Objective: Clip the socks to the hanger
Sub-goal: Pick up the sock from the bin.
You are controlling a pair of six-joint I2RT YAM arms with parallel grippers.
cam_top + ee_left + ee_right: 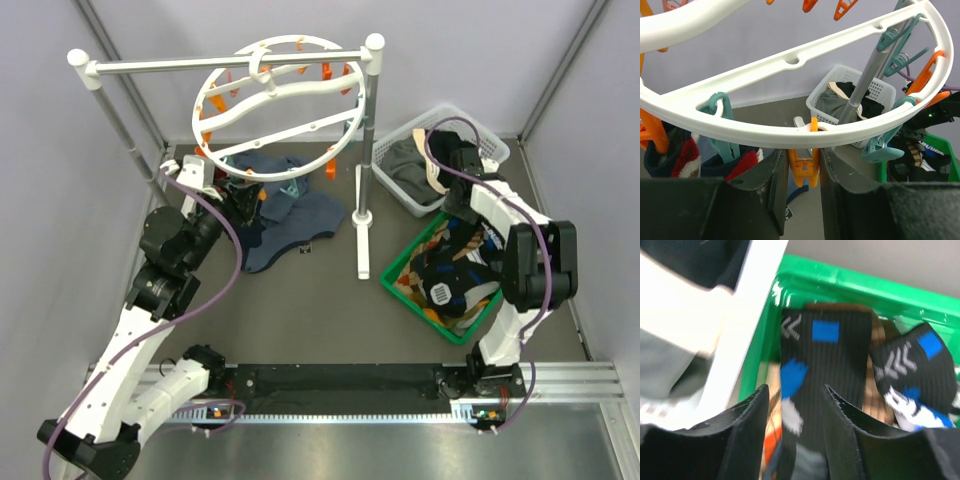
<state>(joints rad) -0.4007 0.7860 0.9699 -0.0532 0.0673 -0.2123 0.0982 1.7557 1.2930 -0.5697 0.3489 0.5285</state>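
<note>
A robot lab test cell: bare grey walls around a table with two bolted-down arms.

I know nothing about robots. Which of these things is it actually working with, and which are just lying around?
Part of the job:
- round hanger with its clips
- black socks, waiting in the green bin
- rack, which the hanger hangs from

Just lying about:
- white laundry basket
- blue-grey garment

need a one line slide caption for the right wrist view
Right gripper straddling a black sock with blue patches in the green bin.
</note>
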